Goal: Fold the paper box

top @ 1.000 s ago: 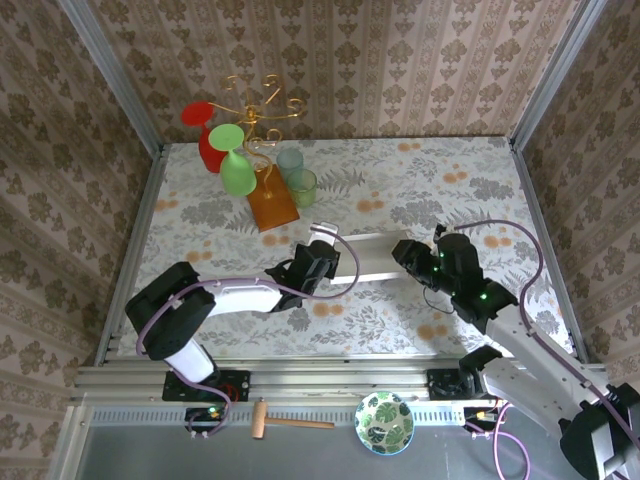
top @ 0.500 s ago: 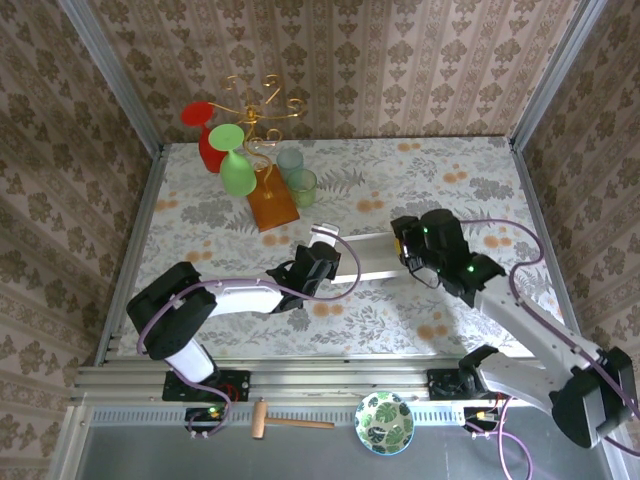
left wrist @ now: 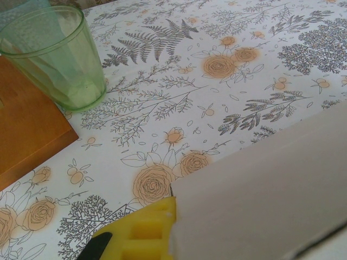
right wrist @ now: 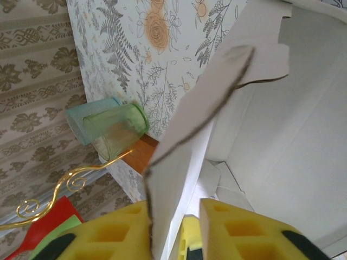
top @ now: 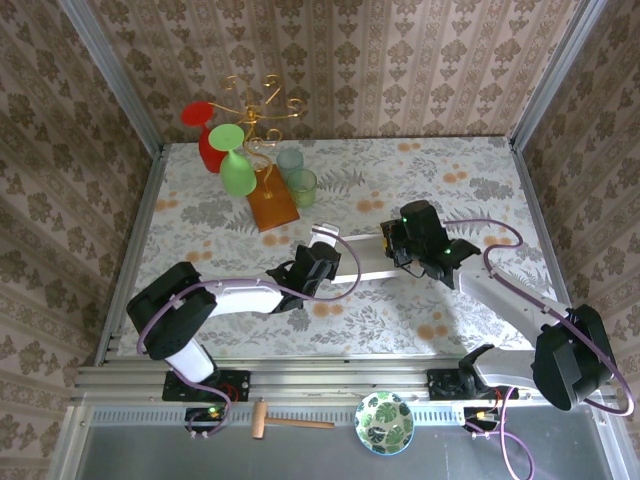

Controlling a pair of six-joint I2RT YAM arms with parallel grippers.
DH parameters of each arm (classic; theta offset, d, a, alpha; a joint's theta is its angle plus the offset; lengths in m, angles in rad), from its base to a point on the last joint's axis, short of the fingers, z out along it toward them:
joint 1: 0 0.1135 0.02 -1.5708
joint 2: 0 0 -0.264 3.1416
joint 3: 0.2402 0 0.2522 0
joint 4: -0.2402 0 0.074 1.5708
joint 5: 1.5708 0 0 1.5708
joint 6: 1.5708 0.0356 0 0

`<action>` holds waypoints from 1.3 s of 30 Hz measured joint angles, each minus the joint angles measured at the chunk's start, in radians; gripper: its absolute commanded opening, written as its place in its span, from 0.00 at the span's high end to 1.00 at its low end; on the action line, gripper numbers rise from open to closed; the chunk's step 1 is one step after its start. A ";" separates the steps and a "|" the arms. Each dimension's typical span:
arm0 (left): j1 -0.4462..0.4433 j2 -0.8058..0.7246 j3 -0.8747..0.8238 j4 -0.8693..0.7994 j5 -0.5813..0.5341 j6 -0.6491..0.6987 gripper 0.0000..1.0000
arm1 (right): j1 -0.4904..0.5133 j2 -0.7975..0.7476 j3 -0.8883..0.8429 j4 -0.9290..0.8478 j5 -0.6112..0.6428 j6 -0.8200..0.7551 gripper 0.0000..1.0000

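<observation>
From above, the left pincer (top: 322,262) and the right pincer (top: 401,247) each cover one end of the paper box (top: 365,256), so both ends are hidden. In the left wrist view the box runs off the right and bottom edges and hides all but one yellow finger (left wrist: 143,234), so I cannot tell if it is pinching. Past that finger, the blue cup (left wrist: 19,6) is cut off at the top and the orange board (left wrist: 27,124) at the left.

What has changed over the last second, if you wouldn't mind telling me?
The right gripper moved toward the table's far side and to the left, over the right end of the box. A flap now stands between its fingers. The left gripper and the box stayed put.
</observation>
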 measured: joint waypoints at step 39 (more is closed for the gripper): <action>0.358 -0.211 0.085 -0.340 0.647 -0.557 0.68 | 0.002 -0.002 -0.164 0.085 -0.022 0.017 1.00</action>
